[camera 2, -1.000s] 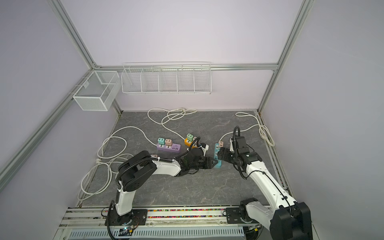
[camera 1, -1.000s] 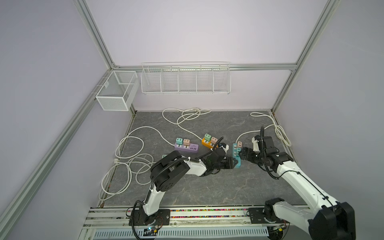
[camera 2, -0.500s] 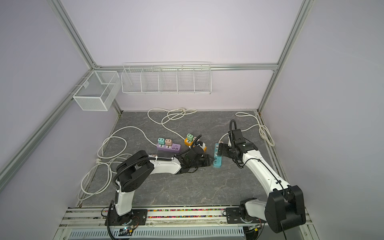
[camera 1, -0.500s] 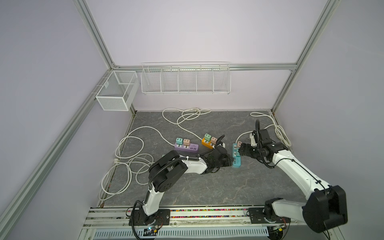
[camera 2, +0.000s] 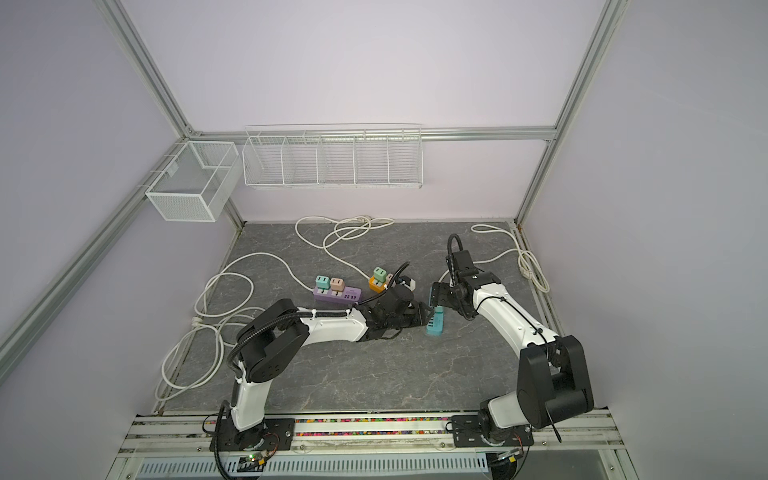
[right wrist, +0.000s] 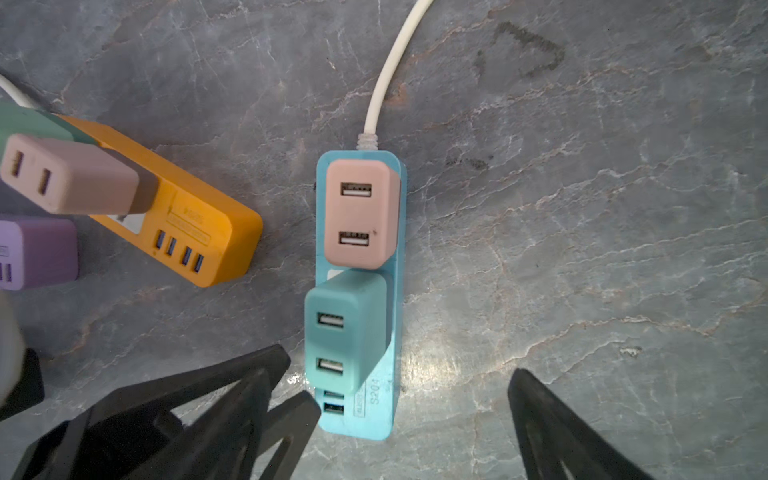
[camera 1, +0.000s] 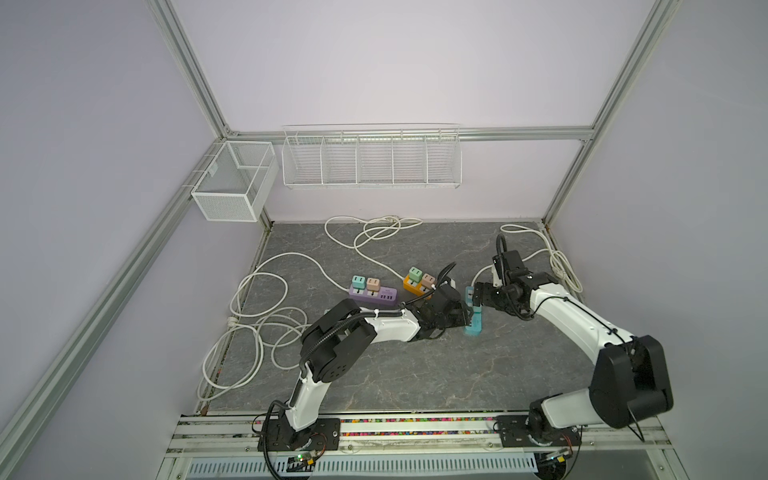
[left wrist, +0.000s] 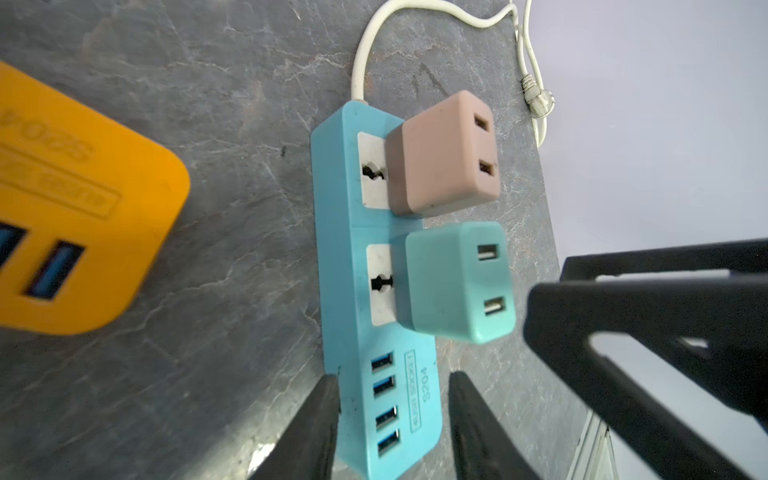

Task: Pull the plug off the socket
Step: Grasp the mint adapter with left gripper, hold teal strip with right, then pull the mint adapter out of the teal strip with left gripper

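The teal plug [right wrist: 347, 332] sits pushed into a blue power strip [left wrist: 353, 249], in the socket next to the strip's row of USB ports. A pink plug [left wrist: 444, 153] fills the socket beside it, toward the white cord [right wrist: 390, 70]. In both top views the power strip is on the grey table [camera 1: 374, 374] at about 3 o'clock from the table's middle. It runs from 12 to 6 o'clock, with the cord end at 12.

The left gripper [left wrist: 392, 376] reaches in from 9 o'clock and is open at the USB end of the power strip, with both fingertips by its left edge. The right gripper [camera 1: 478, 295] reaches in from 3 o'clock and is spread wide, facing the tops of the two plugs. The one of its fingers [right wrist: 548, 424] that shows clearly stands well apart from both plug and strip.

An orange strip [camera 1: 417, 284] lies at 10 o'clock of the blue one and a purple strip [camera 1: 374, 296] at 9 o'clock, each carrying two plugs.
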Controlling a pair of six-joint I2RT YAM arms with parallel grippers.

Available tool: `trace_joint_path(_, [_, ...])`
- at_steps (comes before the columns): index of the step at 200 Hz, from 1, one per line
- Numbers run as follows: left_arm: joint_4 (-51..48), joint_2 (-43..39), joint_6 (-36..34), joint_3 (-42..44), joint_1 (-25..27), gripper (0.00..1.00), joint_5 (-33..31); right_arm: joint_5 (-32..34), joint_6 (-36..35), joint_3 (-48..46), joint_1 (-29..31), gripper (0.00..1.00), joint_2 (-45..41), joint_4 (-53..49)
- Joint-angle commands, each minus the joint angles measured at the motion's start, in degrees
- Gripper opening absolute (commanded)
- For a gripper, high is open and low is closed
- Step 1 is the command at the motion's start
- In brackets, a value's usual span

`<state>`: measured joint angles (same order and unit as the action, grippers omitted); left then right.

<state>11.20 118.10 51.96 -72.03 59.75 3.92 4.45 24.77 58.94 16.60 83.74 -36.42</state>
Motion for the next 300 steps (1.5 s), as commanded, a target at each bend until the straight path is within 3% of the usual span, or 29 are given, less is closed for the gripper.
trace_joint_path(1, [-2.0, 2.1, 1.0, -1.5, 0.1, 0.45, 0.2, 1.7, 0.9, 1.4, 0.8, 0.90, 1.5, 1.0])
trace_joint_path(168, [-8.2, 4.9, 0.7, -3.0, 0.1, 0.43, -2.0, 1.0, -0.6, 2.3, 2.7, 0.64, 9.7, 4.4])
trace_joint_path(300, [-14.6, 5.8, 0.5, -3.3, 0.3, 0.41, -3.1, -0.8, -4.7, 1.0, 2.0, 0.43, 9.4, 5.3])
